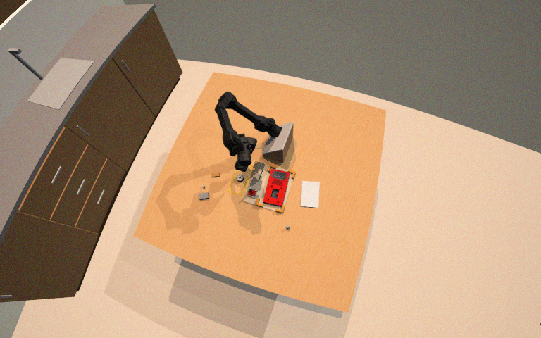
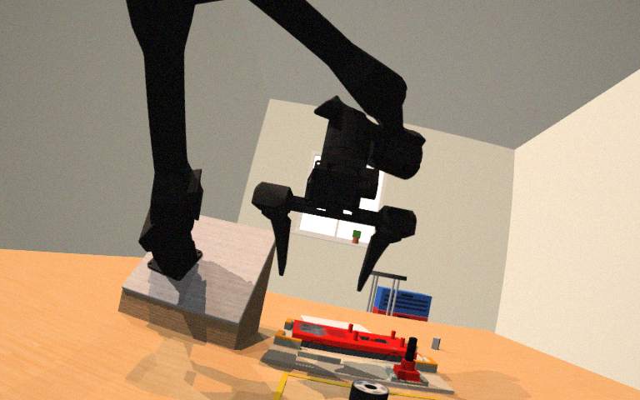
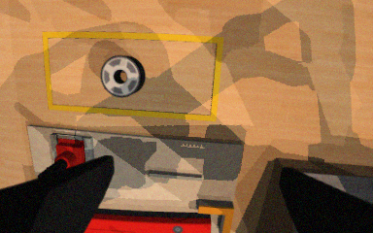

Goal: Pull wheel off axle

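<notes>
I've got the black two-fingered tool (image 2: 322, 267) hanging high above the counter (image 2: 41, 317), fingers spread wide on nothing, so it touches nothing. The small black wheel with a grey spoked face (image 3: 121, 76) lies flat inside the yellow-outlined rectangle (image 3: 216, 78), off the red-based axle (image 3: 69, 151).

Open air is seen between the spread gripper (image 2: 319, 275) and the wheel (image 3: 122, 76) lying alone inside the yellow marked area (image 3: 217, 78); the upright axle (image 2: 410, 348) and grey wedge block (image 2: 214, 287) stand beside that approach
</notes>
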